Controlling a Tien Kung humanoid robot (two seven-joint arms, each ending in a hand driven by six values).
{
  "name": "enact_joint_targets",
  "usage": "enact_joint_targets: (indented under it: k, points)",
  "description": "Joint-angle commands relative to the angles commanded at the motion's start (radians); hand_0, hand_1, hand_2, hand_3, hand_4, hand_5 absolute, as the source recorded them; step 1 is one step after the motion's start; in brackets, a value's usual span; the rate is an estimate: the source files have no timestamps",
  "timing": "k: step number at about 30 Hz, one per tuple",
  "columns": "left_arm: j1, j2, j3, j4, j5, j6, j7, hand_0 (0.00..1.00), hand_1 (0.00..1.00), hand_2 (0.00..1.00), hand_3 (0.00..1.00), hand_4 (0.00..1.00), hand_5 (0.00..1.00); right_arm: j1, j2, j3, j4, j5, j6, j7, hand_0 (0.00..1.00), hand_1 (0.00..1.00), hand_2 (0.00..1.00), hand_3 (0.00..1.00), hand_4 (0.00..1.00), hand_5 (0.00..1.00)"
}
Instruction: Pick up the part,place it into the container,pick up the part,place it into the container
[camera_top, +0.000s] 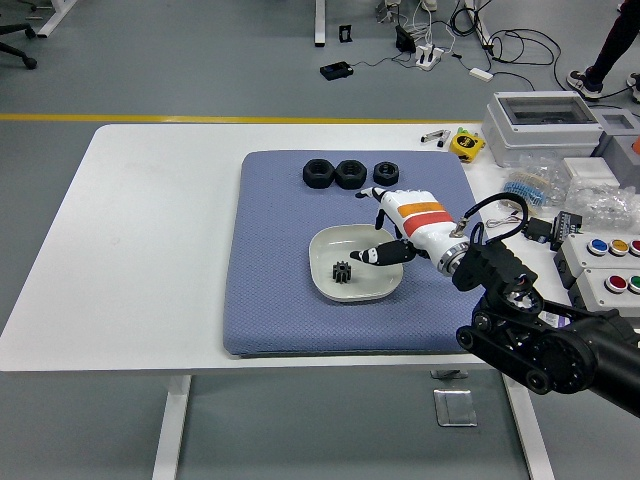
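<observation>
**Robot hand open above bowl, gear lying inside**

Right robot hand (392, 225) raised over the far-right rim of the white bowl (325, 245), fingers spread and loose, holding nothing. White shell with an orange stripe, black arm coming in from the tabletop's near-right corner. Thumb tip above the bowl's middle.

Small black gear (343, 272) lying on the bowl's floor, toward the near side, apart from the robot hand and slightly nearer the tabletop's left edge than the fingertips. Bowl sitting around the middle of the blue mat (270, 300), which covers the centre of the white tabletop (140, 240).

Three black ring-shaped parts (350, 174) lined up in a row along the mat's far edge, well apart from the bowl and beyond the hand.

Left robot hand out of view.
</observation>
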Motion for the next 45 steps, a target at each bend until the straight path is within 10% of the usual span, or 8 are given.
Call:
enact_joint_targets:
  k: [1,6,7,29,45]
  points:
    - [0.0,0.0,0.0,0.0,0.001,0.0,0.0,0.602,0.582,0.651,0.596,0.583,0.579,0.007,-0.002,0.005,-0.011,0.003,0.001,0.004,0.42,0.558,0.646,0.817,0.998,0.438]
    - [-0.002,0.0,-0.002,0.0,0.004,0.0,0.002,0.602,0.582,0.651,0.596,0.583,0.579,0.042,-0.009,-0.006,-0.086,0.037,0.05,0.016,0.42,0.558,0.646,0.817,0.998,0.438]
    - [-0.002,0.0,-0.003,-0.001,0.004,0.0,0.002,0.597,0.583,0.655,0.595,0.582,0.577,0.047,-0.011,-0.01,-0.098,0.04,0.063,0.015,0.721,0.73,0.753,0.801,0.963,0.426]
    - [-0.002,-0.005,-0.006,-0.004,0.016,-0.002,0.002,0.598,0.585,0.669,0.595,0.582,0.578,0.124,-0.077,-0.157,-0.239,0.01,0.282,0.112,0.735,0.739,0.746,0.694,0.905,0.406]
    - [-0.014,-0.009,0.021,-0.009,-0.011,-0.001,-0.022,0.596,0.591,0.673,0.595,0.584,0.58,0.133,-0.071,-0.195,-0.281,0.027,0.293,0.125,0.738,0.736,0.744,0.693,0.869,0.384]
